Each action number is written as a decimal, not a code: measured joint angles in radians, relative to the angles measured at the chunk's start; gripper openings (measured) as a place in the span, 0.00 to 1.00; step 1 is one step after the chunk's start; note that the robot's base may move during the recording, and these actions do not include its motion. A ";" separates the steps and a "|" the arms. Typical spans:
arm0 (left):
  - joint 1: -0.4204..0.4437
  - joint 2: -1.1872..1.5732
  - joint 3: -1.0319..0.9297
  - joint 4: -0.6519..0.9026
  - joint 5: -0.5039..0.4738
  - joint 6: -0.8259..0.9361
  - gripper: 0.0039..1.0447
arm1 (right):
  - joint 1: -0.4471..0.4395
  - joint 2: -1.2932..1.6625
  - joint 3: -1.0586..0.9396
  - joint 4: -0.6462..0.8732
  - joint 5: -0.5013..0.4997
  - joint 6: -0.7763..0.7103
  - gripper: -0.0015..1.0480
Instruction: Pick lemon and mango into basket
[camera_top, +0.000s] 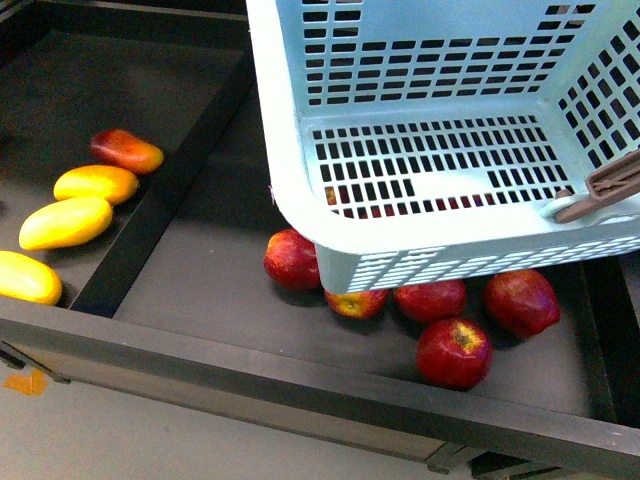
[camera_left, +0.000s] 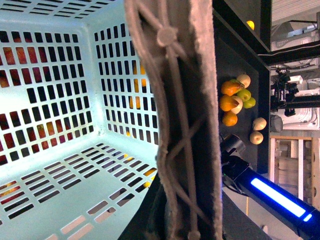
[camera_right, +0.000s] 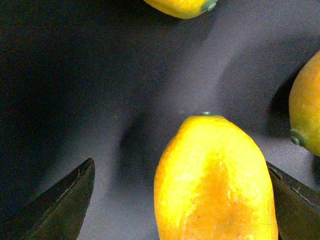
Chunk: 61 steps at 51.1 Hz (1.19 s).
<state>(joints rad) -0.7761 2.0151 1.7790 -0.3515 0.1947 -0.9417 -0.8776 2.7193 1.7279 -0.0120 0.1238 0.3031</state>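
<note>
The lemon (camera_right: 215, 180), as I take the yellow-orange fruit with a small green nub at its tapered end to be, lies on the dark surface (camera_right: 100, 90) between the spread fingers (camera_right: 60, 205) of the right hand (camera_right: 180, 165). That hand is open. One finger is well clear of the fruit and the other is right at its edge, though contact cannot be confirmed. Two more yellow fruits (camera_right: 307, 110) sit near it at the frame's edges.

In the front view, three yellow mangoes (camera_top: 66, 222) lie in the left compartment beside a red-blushed mango (camera_top: 127, 151), with no arm near them.

The basket (camera_top: 300, 200) hangs tilted over the neighbouring compartment. Its near corner is just above a cluster of red apples (camera_top: 454, 352), which show through the slots. Its lattice floor is bare in both the front and left wrist views.

The brownish handle (camera_left: 185, 125) fills the left wrist view. The left hand's fingers cannot be made out, so I cannot tell whether it is clamped on the handle.

By my reading nothing is done yet. The lemon grasp is only lined up, and closing, lifting and dropping it in all remain, as does the whole mango pick.
</note>
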 joint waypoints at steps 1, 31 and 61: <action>0.000 0.000 0.000 0.000 0.000 0.000 0.06 | 0.000 0.002 0.002 0.000 0.002 0.000 0.91; 0.000 0.000 0.000 0.000 0.001 0.000 0.06 | -0.006 -0.055 -0.120 0.086 -0.077 -0.030 0.48; 0.000 0.000 0.000 0.000 0.000 0.001 0.06 | 0.208 -1.057 -0.782 0.200 -0.547 -0.058 0.47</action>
<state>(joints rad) -0.7761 2.0151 1.7790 -0.3515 0.1951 -0.9409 -0.6697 1.6627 0.9459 0.1883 -0.4232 0.2455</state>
